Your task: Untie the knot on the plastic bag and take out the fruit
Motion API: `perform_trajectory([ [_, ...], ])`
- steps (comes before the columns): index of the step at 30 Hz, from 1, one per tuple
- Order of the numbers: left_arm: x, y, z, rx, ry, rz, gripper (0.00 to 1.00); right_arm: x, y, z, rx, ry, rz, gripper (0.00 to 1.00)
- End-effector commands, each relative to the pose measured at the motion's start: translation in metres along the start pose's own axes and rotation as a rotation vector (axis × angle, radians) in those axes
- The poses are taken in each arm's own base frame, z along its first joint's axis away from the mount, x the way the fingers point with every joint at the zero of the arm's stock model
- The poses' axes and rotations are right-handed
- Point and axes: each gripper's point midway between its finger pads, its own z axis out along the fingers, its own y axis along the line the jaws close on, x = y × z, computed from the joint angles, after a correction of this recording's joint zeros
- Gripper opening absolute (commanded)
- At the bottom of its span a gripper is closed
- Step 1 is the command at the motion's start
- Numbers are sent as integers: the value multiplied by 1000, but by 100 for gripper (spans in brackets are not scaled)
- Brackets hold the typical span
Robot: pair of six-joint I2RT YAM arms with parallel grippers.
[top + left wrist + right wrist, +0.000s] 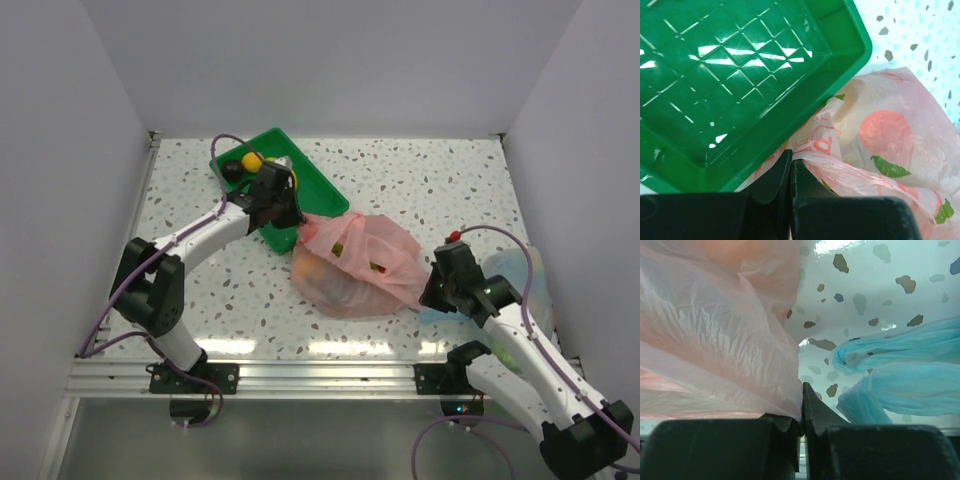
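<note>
- Left claw (pixel 791 157) is clamped right down, jaws together on a twisted strand of the plastic bag (pixel 890 140). The green tray (pixel 740 75) lies just ahead of its tips, to their left.
- Right claw (pixel 802 390) is pinched tight too, with a fold of pink film caught between its tips. The pale blue bag (pixel 900 370) sits just off to its right.
- The bag lies between the two claws, and the fruit (pixel 318 272) glows orange through the film, nearer the left claw.
- The knot I can't pick out. It may be that strand in the left claw.
- Danger now: if the claws haul apart, the knot could cinch tighter or the thin film could rip.
- Watch that tray rim, too. A tug from the left claw might snag it, or the slick film might simply slide out.
</note>
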Motion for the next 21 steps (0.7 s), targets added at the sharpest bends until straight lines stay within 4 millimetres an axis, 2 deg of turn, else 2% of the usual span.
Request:
perform_trajectory([
  [1, 0, -23, 0, 130, 5, -45, 4, -4, 2, -14, -10, 3, -29, 8],
  [2, -1, -33, -10, 185, 3, -26, 10, -14, 10, -21, -44, -25, -45, 14],
  [3, -4, -39, -16, 221, -15, -12, 25, -18, 16, -24, -68, -25, -100, 20],
  [4, -1, -40, -21, 232, -17, -2, 33, -25, 24, -30, -104, -41, -126, 33],
  [5, -8, -46, -37, 259, -57, 21, 49, -38, 36, -43, -143, -73, -147, 40],
  [6, -9, -47, -45, 266, -70, 32, 58, -43, 40, -47, -154, -75, -189, 46],
  [7, -14, -51, -60, 284, -103, 44, 67, -48, 45, -54, -170, -87, -210, 52],
  [8, -17, -51, -68, 280, -121, 60, 81, -62, 55, -68, -202, -125, -228, 63],
  [9, -16, -49, -75, 274, -125, 68, 85, -69, 58, -76, -210, -146, -259, 66],
  [10, -20, -49, -90, 268, -152, 85, 91, -80, 65, -86, -220, -170, -301, 74],
  [12, -25, -49, -104, 263, -182, 102, 94, -92, 71, -99, -239, -214, -333, 80],
  [13, -31, -54, -119, 276, -214, 112, 95, -103, 78, -108, -256, -246, -349, 83],
  [15, -37, -52, -130, 254, -241, 137, 96, -113, 87, -112, -274, -274, -395, 90],
  [16, -47, -60, -142, 268, -275, 150, 96, -121, 93, -110, -273, -277, -409, 92],
  [18, -56, -65, -151, 260, -303, 184, 97, -123, 106, -104, -309, -249, -450, 95],
  [19, -65, -79, -161, 284, -329, 205, 98, -128, 113, -98, -314, -244, -454, 96],
  [21, -74, -97, -170, 307, -356, 255, 98, -133, 122, -92, -334, -251, -461, 98],
])
